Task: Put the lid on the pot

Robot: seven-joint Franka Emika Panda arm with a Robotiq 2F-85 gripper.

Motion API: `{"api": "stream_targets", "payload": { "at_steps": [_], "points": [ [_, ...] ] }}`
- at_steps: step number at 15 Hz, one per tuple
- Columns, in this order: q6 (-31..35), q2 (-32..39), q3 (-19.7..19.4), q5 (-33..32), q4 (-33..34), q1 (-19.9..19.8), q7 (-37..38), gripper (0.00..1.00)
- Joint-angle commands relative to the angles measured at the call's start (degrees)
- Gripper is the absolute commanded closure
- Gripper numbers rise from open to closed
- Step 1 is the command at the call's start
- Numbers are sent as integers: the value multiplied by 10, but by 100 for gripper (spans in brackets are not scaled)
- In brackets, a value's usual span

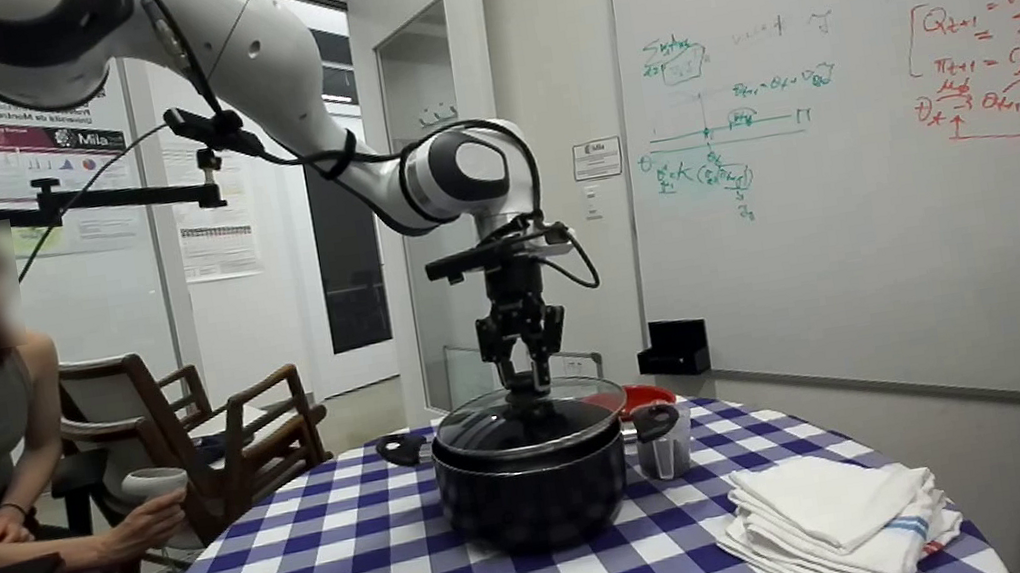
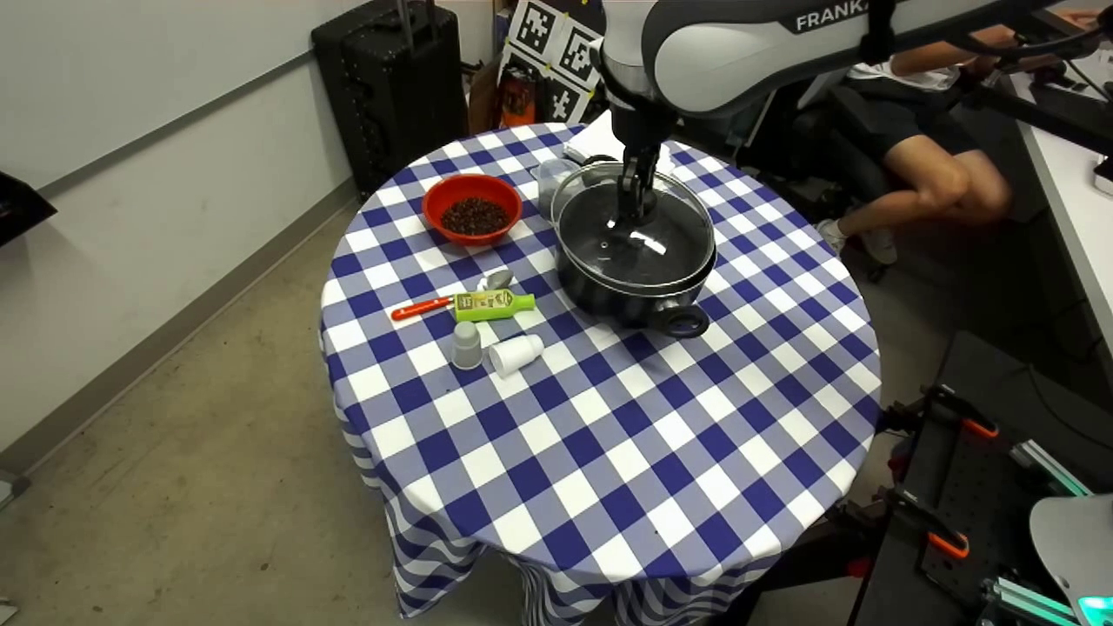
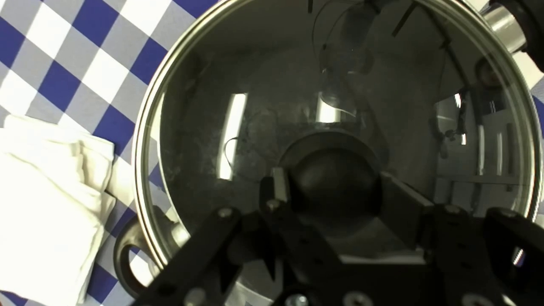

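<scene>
The black pot (image 1: pixel 538 510) stands on the checked tablecloth; it also shows in an exterior view (image 2: pixel 600 296). The see-through lid (image 1: pixel 481 432) has a metal rim and a black knob, and it is over the pot in both exterior views (image 2: pixel 639 248). The lid's rim looks slightly above and a little off the pot's rim; contact is hard to tell. My gripper (image 1: pixel 526 383) points straight down with its fingers on either side of the knob, shut on it. In the wrist view, the knob sits between the fingertips (image 3: pixel 331 182), and the lid (image 3: pixel 272 76) hides most of the pot.
A clear cup (image 1: pixel 667 455) stands close beside the pot. A red bowl (image 2: pixel 469 238) of dark beans, a green bottle (image 2: pixel 491 304), a red-handled utensil (image 2: pixel 422 309) and small cups (image 2: pixel 516 354) lie nearby. Folded white cloths (image 1: pixel 838 520) lie near the table edge.
</scene>
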Motion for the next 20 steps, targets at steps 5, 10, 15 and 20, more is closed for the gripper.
{"api": "stream_targets", "payload": {
  "at_steps": [5, 10, 15, 20],
  "points": [
    [-12, -12, -3, -3, -14, 4, 8, 74],
    [-11, -14, -3, -2, -24, 3, 8, 74],
    [-9, -14, -2, 0, -25, 2, 7, 74],
    [-8, -12, -1, 1, -22, 3, 7, 74]
  ]
}}
